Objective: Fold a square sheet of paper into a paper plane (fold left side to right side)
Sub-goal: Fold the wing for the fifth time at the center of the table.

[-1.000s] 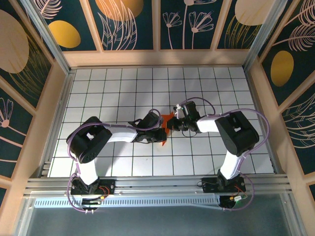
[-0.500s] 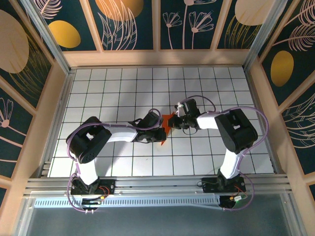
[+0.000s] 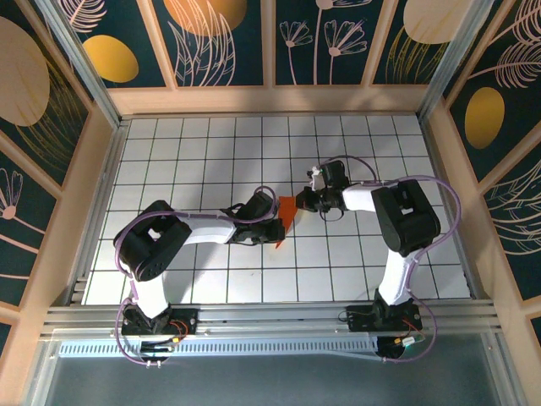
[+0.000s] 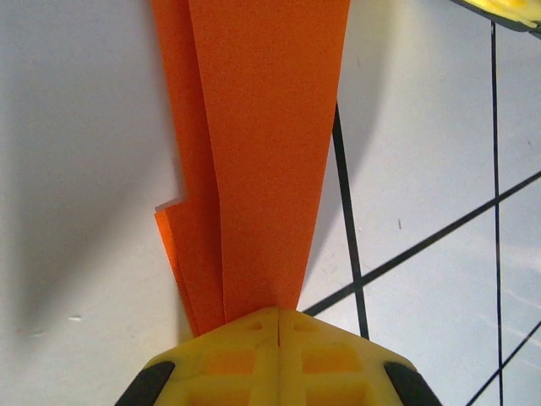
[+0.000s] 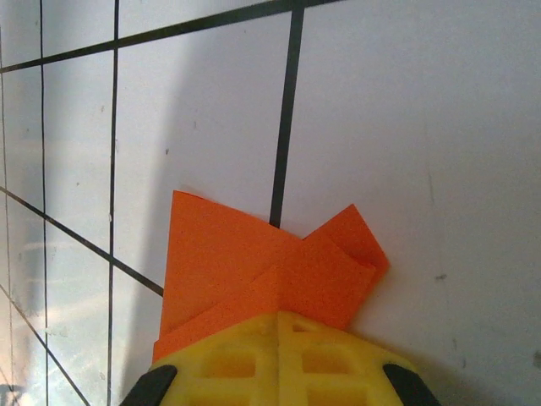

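Note:
The orange paper (image 3: 286,213), folded into a narrow creased dart, sits between both grippers near the middle of the grid table. In the left wrist view the paper (image 4: 262,152) tapers down into my left gripper (image 4: 279,311), whose yellow jaws are shut on its narrow end, and it casts a shadow to the left. From above, the left gripper (image 3: 277,228) is at the paper's near-left end. My right gripper (image 3: 302,201) is at its far-right end. In the right wrist view the right gripper (image 5: 279,315) is shut on the wider layered end of the paper (image 5: 245,262).
The white grid table (image 3: 211,161) is ringed by wooden walls (image 3: 270,100). An aluminium rail (image 3: 270,317) runs along the near edge by the arm bases. A tip of the other gripper (image 4: 507,10) shows at the top right of the left wrist view.
The right gripper has shifted up and to the right, and its forearm has swung further back. The left arm has stayed put, with the paper still between the two grippers.

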Controlling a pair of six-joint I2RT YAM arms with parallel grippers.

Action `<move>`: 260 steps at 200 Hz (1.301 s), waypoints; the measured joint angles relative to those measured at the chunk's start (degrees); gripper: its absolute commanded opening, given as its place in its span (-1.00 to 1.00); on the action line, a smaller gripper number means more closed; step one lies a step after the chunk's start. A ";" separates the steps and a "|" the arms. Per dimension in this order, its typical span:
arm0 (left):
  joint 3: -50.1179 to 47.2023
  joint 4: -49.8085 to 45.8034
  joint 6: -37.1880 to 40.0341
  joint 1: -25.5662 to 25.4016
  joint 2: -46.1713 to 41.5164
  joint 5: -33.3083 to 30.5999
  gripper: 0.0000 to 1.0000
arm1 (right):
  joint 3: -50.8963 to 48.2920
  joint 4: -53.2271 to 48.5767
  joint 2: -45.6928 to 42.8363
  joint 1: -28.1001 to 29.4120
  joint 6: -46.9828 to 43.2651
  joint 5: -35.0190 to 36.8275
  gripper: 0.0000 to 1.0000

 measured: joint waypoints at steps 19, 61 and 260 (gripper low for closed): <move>0.02 0.13 0.00 0.00 0.00 -0.59 -1.00 | 1.18 -0.74 0.90 -0.85 -0.07 -1.05 -1.00; 0.02 0.15 0.00 0.00 0.00 -0.79 -1.00 | 3.61 -1.03 2.64 -3.28 -0.48 -1.64 -1.00; -0.31 -0.52 -0.04 -0.11 -0.70 -2.10 -1.00 | -9.94 3.58 -11.93 6.40 11.96 -3.76 -1.00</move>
